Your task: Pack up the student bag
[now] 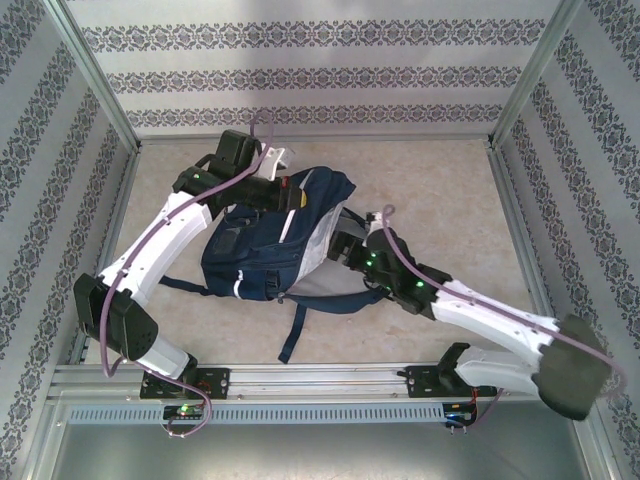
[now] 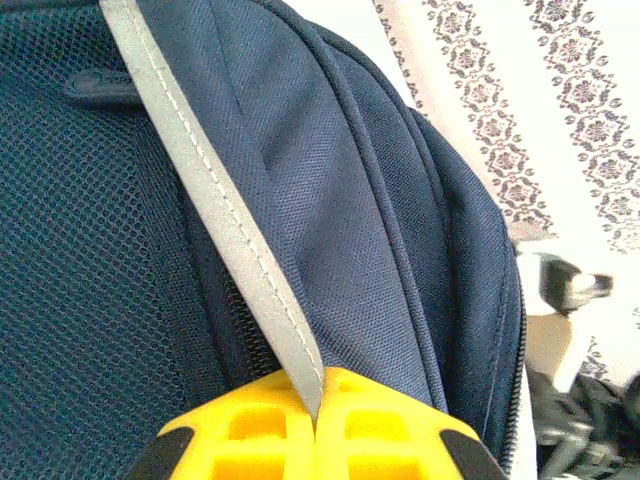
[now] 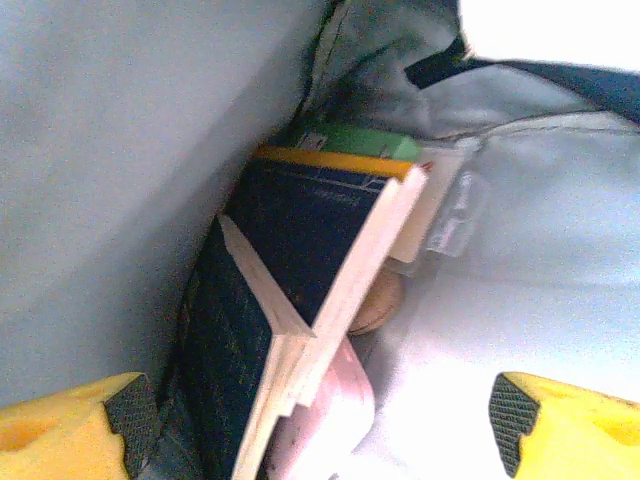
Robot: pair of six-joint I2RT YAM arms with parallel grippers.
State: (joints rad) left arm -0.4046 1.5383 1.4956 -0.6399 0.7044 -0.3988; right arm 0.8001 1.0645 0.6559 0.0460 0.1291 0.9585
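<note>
Two pincers here: left pincer (image 2: 318, 402) clamped onto the grey stripe (image 2: 222, 225) of the backpack (image 1: 268, 245), right pincer (image 3: 318, 415) spread wide inside it, just above some books (image 3: 300, 250).

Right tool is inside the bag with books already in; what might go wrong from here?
1. The left tool pinches only the thin grey stripe of the student bag; if it slips, the opening may collapse onto the right tool.
2. The open right tool sits close to the leaning navy book; withdrawing could snag it or the pale lining.
</note>
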